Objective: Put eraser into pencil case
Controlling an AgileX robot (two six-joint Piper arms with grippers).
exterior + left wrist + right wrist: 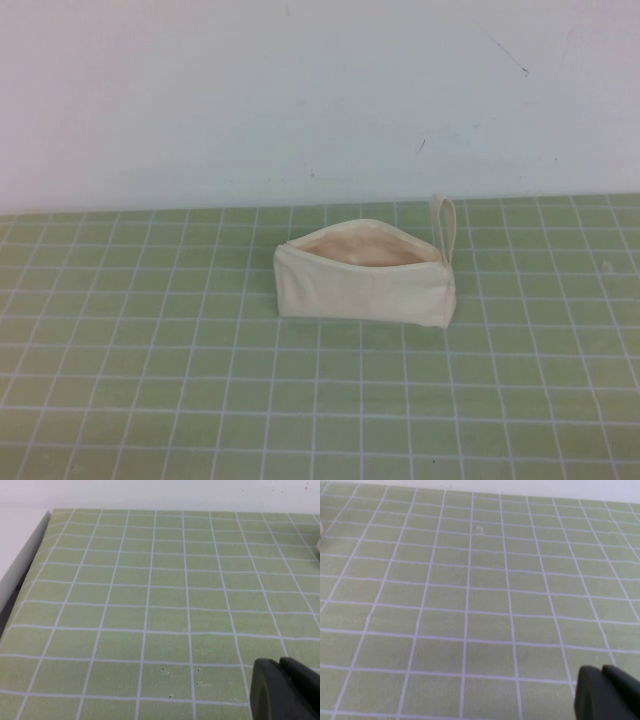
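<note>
Pouch fabric fills the middle of the high view and nowhere else: one pencil case, cream-white, sits on the green gridded mat with its zip gaping toward the back wall, so the peach lining shows along the top, and its loop strap stands up at the end on the robot's right. That raised view shows neither arm and no gripper. The wrist views give the reverse: each shows bare mat and a dark piece of its own gripper at the frame's edge, and almost nothing of the pouch. The left gripper hangs over empty squares, near the mat's outer border where a pale table edge runs alongside; a pale sliver at the frame's margin may be the pouch, though too little shows to say. The right gripper likewise hangs over empty grid, with a small pale speck on the mat ahead of it. Counted: one pencil case, one strap, two grippers, one mat. The eraser cannot be seen in any view, so whether it lies inside the pouch cannot be told. Both grippers are well apart from the pencil case. Only a dark corner of each gripper shows, but both are closed.
</note>
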